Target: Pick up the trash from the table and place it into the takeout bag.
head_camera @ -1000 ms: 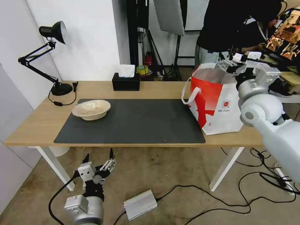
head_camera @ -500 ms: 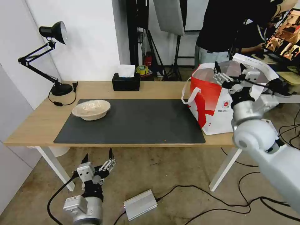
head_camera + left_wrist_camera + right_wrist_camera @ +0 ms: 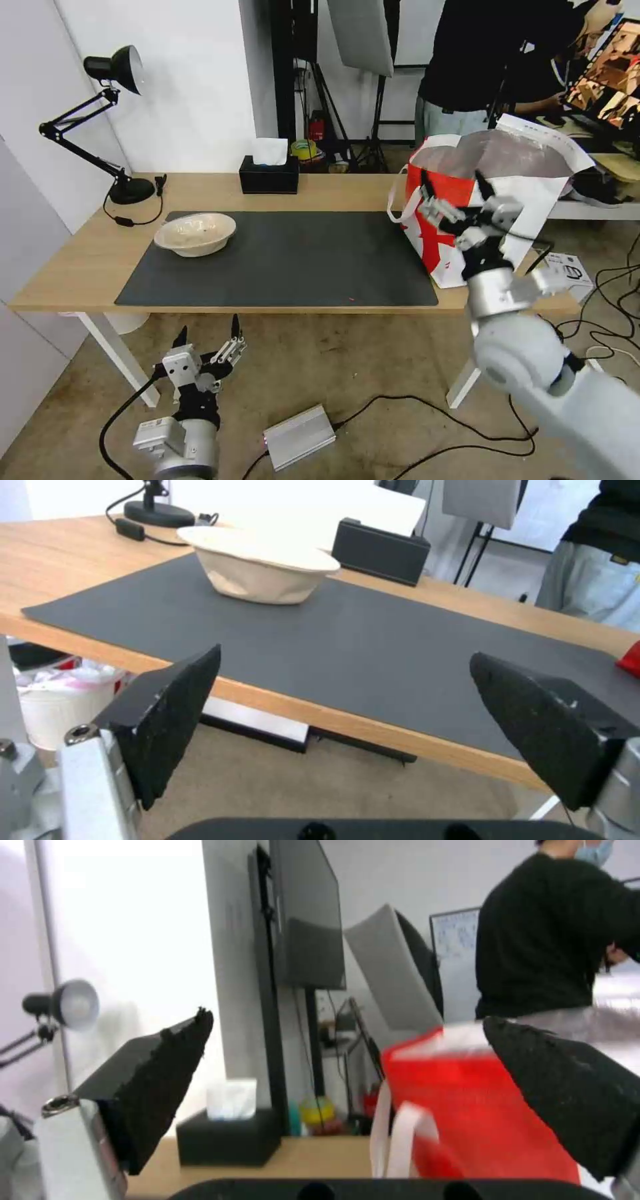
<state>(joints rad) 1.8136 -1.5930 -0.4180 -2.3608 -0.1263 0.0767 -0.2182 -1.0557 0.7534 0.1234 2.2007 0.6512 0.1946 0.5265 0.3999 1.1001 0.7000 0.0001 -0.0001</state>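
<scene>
A shallow beige bowl (image 3: 195, 233) (image 3: 260, 571) sits at the left end of the dark grey mat (image 3: 280, 260) on the table (image 3: 80, 267). The red-and-white takeout bag (image 3: 480, 200) (image 3: 480, 1120) stands at the table's right end, its foil mouth open. My right gripper (image 3: 453, 193) (image 3: 347, 1090) is open and holds nothing, in front of the bag's near left side, fingers pointing up. My left gripper (image 3: 208, 333) (image 3: 347, 720) is held open in front of the table's front edge, left of centre.
A black desk lamp (image 3: 110, 120) stands at the table's back left and a black tissue box (image 3: 269, 175) at the back centre. A silver box (image 3: 299, 437) and cables lie on the floor. A person (image 3: 493, 60) stands behind the bag.
My right arm has dropped from above the bag's mouth down and toward me, to in front of the bag. The left arm barely moved.
</scene>
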